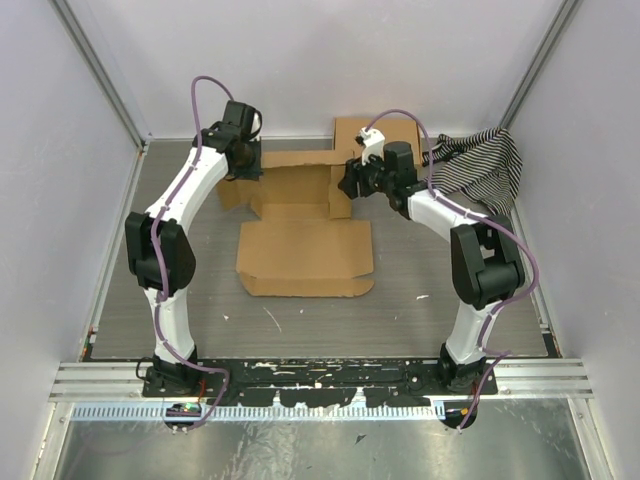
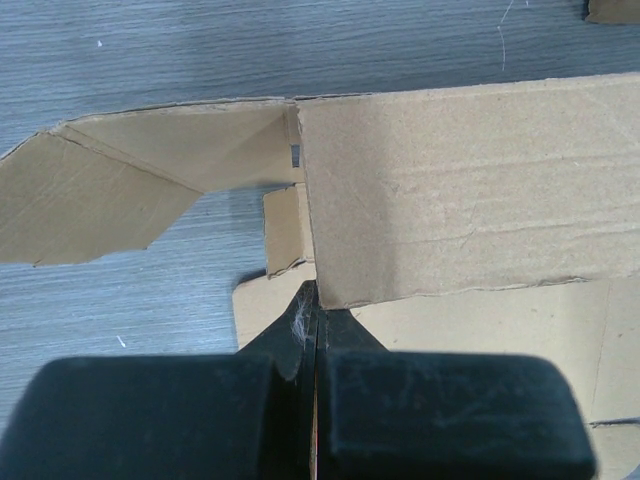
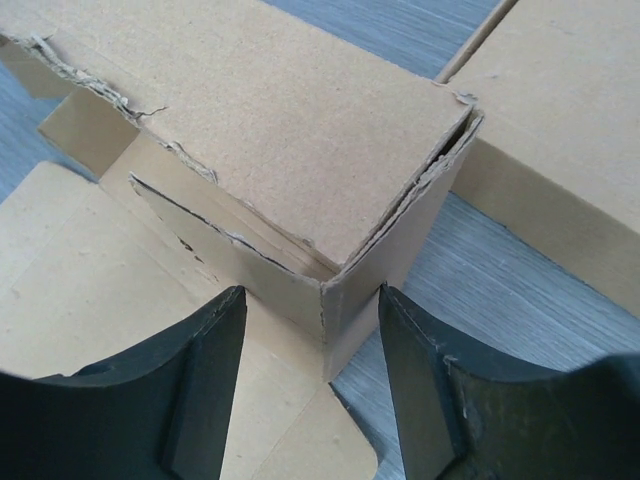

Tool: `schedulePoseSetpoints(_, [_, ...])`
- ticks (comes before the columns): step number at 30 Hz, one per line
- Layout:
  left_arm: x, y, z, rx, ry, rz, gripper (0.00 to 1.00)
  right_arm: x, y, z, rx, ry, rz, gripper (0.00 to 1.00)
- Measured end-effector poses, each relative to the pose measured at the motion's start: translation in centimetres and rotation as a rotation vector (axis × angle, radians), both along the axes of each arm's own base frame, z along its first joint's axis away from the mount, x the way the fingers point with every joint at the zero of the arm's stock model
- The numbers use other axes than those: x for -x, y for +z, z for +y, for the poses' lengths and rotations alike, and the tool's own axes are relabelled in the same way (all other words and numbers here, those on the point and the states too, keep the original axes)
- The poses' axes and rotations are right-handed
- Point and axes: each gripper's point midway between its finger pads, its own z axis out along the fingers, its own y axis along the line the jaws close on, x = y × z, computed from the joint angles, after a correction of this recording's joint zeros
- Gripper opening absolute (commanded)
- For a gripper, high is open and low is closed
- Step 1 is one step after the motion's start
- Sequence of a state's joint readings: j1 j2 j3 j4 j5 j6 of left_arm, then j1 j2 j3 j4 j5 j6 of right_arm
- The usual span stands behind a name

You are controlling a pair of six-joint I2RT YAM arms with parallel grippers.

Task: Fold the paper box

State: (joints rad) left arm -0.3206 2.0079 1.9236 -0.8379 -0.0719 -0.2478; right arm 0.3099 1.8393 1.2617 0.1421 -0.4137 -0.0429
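The paper box point(image 1: 305, 255) is brown die-cut cardboard lying in the middle of the table, its wide lid panel flat toward me and its far walls partly raised. My left gripper point(image 1: 245, 165) is at the box's far left corner. In the left wrist view it point(image 2: 316, 300) is shut, pinching the lower edge of an upright wall panel point(image 2: 450, 190); a side flap point(image 2: 90, 200) spreads left. My right gripper point(image 1: 350, 182) is at the far right corner. In the right wrist view it point(image 3: 310, 295) is open, its fingers either side of the raised corner point(image 3: 300, 110) without touching it.
A second flat brown cardboard box point(image 1: 375, 135) lies at the back, just behind the right gripper, and shows in the right wrist view point(image 3: 560, 120). A black-and-white striped cloth point(image 1: 485, 165) is bunched at the back right. White walls close off three sides.
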Motion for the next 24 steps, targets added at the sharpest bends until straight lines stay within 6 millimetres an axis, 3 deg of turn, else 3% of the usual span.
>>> schedulePoseSetpoints(3, [0.0, 0.0, -0.1, 0.005, -0.004, 0.002, 0.0, -0.5, 0.1, 0.0, 0.016, -0.034, -0.022, 0.54])
schedulePoseSetpoints(9, [0.0, 0.0, -0.1, 0.007, -0.004, 0.003, 0.0, -1.8, -0.3, -0.3, 0.039, -0.109, -0.055, 0.31])
schedulePoseSetpoints(17, [0.2, 0.1, 0.1, 0.003, -0.002, 0.01, 0.0, -2.9, -0.6, -1.1, 0.058, -0.201, -0.073, 0.13])
schedulePoseSetpoints(21, [0.4, 0.0, 0.1, 0.005, 0.004, 0.019, 0.0, -3.2, -0.6, -1.5, 0.078, -0.271, -0.08, 0.06])
schedulePoseSetpoints(24, [0.4, 0.0, 0.1, 0.008, 0.01, 0.021, 0.0, -3.1, -0.6, -1.3, 0.097, -0.329, -0.086, 0.08])
